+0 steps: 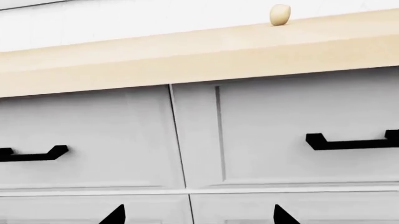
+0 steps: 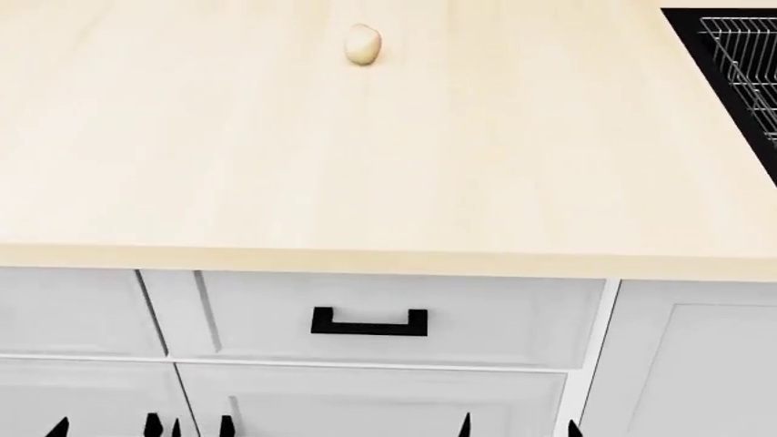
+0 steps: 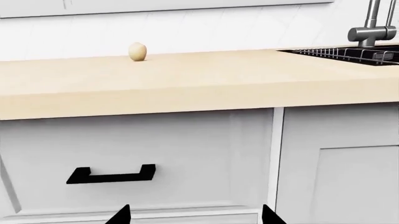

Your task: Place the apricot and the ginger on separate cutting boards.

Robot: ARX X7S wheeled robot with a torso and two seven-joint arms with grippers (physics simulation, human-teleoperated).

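Although both arms hang low before the white cabinet fronts, neither has begun any real work. At the left of the head view, the left gripper [image 2: 144,426] shows only as dark fingertips at the picture's lower edge; in its own wrist view the left gripper's two tips stand well apart, so its jaws are wide and hold nothing. Just right of it, a drawer with a black handle [image 2: 368,322] sits under the front edge of the desk [image 2: 364,182].

Farther back on the desk, well apart from both arms, rests the apricot [image 2: 362,45], a small smooth cream lump lying alone on bare pale wood. It could be judged the apricot by its smoothness, though it is small in every view. No ginger and no cutting boards show in any picture.

To the right, the right gripper [image 2: 519,426] also shows only tips at the lower edge; its wrist view has them spread wide and empty. At the far right lies a dark sink [image 2: 680,27] with a wire rack [image 2: 743,64].

My judgement: nothing is placed yet; both fruit and root remain to be moved.
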